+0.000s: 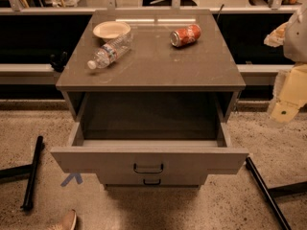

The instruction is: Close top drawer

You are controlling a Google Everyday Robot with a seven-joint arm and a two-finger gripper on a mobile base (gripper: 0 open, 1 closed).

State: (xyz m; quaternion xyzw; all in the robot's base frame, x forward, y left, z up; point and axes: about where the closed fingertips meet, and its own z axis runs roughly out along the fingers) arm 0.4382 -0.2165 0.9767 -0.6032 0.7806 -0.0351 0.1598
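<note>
The top drawer (148, 158) is the wide grey-beige one with a small dark pull handle (148, 168). It stands pulled far out of the cabinet (148, 61) toward the camera, and its inside looks dark and empty. My arm and gripper (285, 108) show as cream-coloured parts at the right edge. The gripper is to the right of the cabinet higher than the cabinet top, apart from the drawer and its handle.
On the cabinet top lie a beige bowl (111, 30), a water bottle (109, 51) on its side and a red can (185, 35) on its side. A lower drawer handle (152, 181) shows under the top drawer. Black stand legs lie on the floor at left (31, 174) and right (266, 193). A shoe tip (64, 221) is at the bottom left.
</note>
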